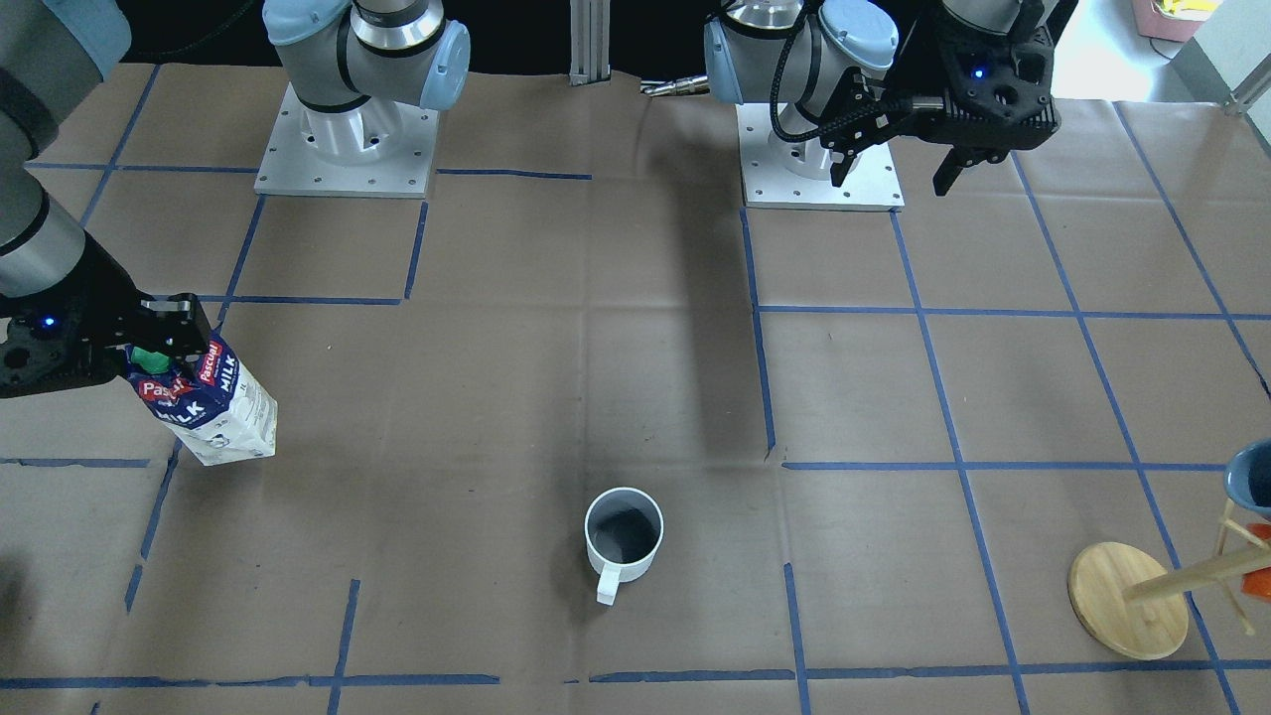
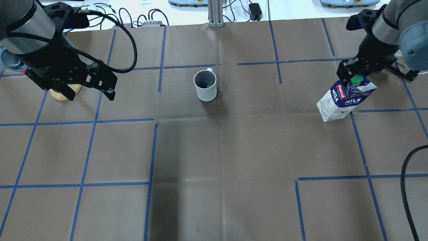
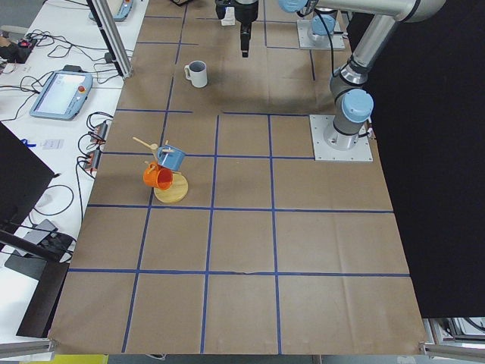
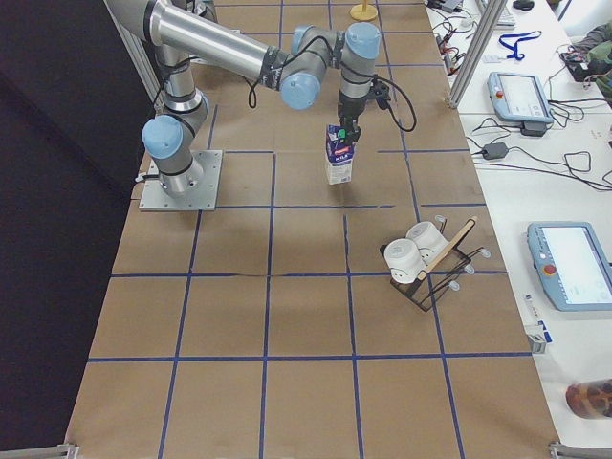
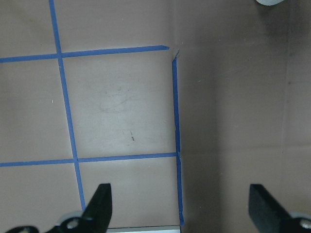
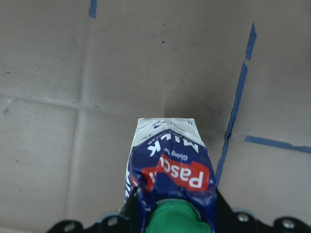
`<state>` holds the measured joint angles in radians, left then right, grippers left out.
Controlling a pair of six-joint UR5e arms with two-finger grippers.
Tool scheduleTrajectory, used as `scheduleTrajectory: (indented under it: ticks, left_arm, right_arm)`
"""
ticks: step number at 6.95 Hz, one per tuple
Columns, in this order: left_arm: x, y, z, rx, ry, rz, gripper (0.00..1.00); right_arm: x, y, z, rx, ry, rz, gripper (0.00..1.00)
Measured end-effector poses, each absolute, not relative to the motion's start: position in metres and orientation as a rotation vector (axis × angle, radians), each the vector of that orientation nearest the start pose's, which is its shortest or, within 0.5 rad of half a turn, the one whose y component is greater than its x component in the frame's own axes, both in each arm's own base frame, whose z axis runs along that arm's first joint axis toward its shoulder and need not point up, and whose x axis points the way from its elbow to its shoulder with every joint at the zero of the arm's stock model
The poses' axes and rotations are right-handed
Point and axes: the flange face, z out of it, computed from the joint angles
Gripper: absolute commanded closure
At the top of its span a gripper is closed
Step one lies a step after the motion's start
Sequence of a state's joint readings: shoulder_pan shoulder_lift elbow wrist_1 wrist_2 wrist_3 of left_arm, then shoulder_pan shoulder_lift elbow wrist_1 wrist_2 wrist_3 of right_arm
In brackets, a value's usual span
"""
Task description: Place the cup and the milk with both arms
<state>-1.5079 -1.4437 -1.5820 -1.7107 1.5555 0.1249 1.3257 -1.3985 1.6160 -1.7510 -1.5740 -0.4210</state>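
Brown papered table point(image 2: 214, 150): upper right, my right gripper point(image 2: 355, 76) clamps tall blue-white "Pascual MILK" cardboard carton point(image 2: 342, 100); left gripper point(image 2: 91, 95) spread apart.

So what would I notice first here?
The blue-and-white milk on the robot's right, gripped at its top by the right end effector. Then the white cup standing alone in the middle, and the left end effector hanging open, holding nothing.

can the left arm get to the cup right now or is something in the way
Probably yes. The left gripper hangs open and empty, and the cup stands upright by itself with only bare table between them. The right gripper, shut on the milk, is well off to the other side.
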Motion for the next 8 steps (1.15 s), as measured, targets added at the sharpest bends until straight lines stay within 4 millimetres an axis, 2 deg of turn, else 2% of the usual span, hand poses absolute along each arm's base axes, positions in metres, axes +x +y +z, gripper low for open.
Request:
scheduleTrajectory:
  ticks: [1,2,4,6,8]
  left_arm:
    - [-0.107,-0.441,0.528,0.097,3.158,0.037,0.0]
    - [-0.107,-0.441,0.528,0.099,3.157,0.039,0.0]
    - [-0.107,-0.438,0.531,0.111,3.15,0.032,0.0]
    - [-0.107,-0.432,0.533,0.11,3.146,0.027,0.0]
    - [-0.108,-0.426,0.524,0.11,3.147,0.059,0.0]
  right_arm:
    - [0.011,-0.598,0.402,-0.235,3.119,0.093,0.48]
    - [0.037,-0.627,0.407,-0.212,3.125,0.105,0.48]
    - [0.106,-0.67,0.408,-0.154,3.138,0.079,0.48]
    - [0.17,-0.692,0.399,-0.041,3.123,0.05,0.48]
    - [0.239,-0.707,0.383,0.058,3.107,0.044,0.48]
